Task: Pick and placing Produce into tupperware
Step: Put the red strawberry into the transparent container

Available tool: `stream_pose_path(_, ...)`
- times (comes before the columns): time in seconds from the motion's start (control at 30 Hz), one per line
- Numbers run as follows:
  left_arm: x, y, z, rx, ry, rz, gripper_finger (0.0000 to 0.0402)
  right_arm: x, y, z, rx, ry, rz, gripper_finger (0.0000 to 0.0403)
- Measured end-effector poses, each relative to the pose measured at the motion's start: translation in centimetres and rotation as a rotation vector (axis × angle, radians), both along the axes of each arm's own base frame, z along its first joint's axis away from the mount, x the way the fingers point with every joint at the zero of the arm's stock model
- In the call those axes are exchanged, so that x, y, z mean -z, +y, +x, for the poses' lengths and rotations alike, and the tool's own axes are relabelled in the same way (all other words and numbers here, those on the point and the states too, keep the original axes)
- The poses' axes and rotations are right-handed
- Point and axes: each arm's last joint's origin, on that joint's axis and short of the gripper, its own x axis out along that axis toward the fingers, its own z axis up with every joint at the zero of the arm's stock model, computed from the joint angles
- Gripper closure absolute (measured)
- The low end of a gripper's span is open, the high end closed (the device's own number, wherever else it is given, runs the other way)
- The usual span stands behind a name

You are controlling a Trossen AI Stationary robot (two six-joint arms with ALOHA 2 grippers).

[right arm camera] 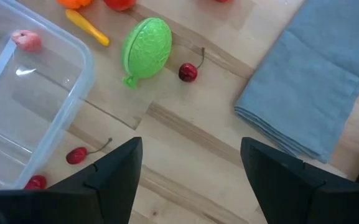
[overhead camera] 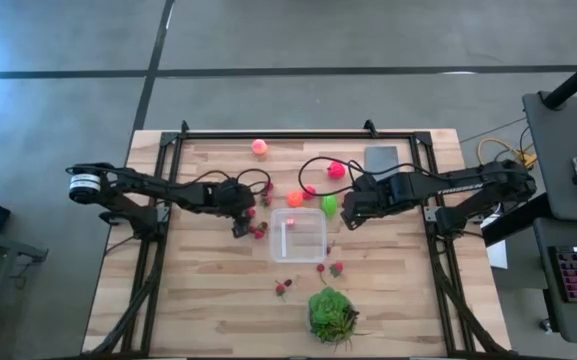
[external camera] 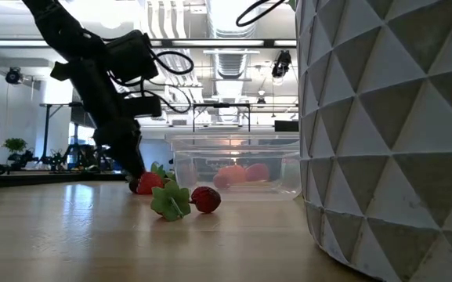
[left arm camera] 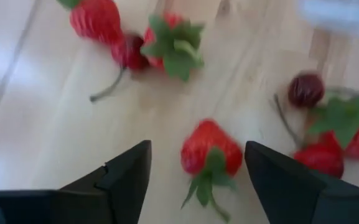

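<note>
The wooden table (overhead camera: 208,290) carries everything, with the clear tupperware (overhead camera: 299,235) near its middle, between the two arms. A potted green plant stands at the near edge, and a folded grey cloth (overhead camera: 380,157) sits behind the right arm. One small pink piece (right arm camera: 27,40) already lies inside the container; most of the produce is loose on the wood: a pink ball (overhead camera: 259,147), an orange piece (overhead camera: 295,199), a lime-green fruit (right arm camera: 146,43), cherries and strawberries.

The left gripper (left arm camera: 195,171) is low over the table just left of the container, its fingers spread wide with a strawberry (left arm camera: 210,149) lying between them, not yet gripped. The step in hand looks like the pick of this berry. The next move calls for settling a little lower, closing on the berry's body rather than its leaves, then lifting it over the rim without nudging the neighbouring cherry (left arm camera: 305,90).

The right gripper (right arm camera: 191,168) hovers with fingers apart, holding nothing, beside the container's far right corner.
</note>
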Motion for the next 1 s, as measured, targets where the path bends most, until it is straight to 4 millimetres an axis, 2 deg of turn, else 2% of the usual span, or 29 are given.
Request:
stream_pose_path(0.27, 1.1, -0.1, 0.3, 0.017, 0.038, -0.038, 0.0151, 0.0, 0.0, 0.0, 0.003, 0.0, 0.001, 0.0138)
stream_pose_path(0.47, 1.1, 0.0, 0.5, 0.019, 0.031, -0.038, 0.0156, 0.0, 0.0, 0.0, 0.002, 0.001, 0.001, 0.0138)
stream_pose_path(0.57, 1.1, 0.0, 0.6, 0.018, 0.03, -0.036, 0.018, 0.0, 0.0, 0.0, 0.002, 0.001, 0.0, 0.0138)
stream_pose_path(0.83, 1.1, 0.0, 0.6, 0.018, 0.032, -0.034, 0.0279, 0.4, 0.0, -0.2, 0.003, 0.015, -0.001, 0.0138)
stream_pose_path(1.0, 0.7, 0.0, 0.7, 0.018, 0.023, -0.032, 0.0281, 0.7, 0.0, -0.2, 0.0, 0.025, 0.02, 0.0138)
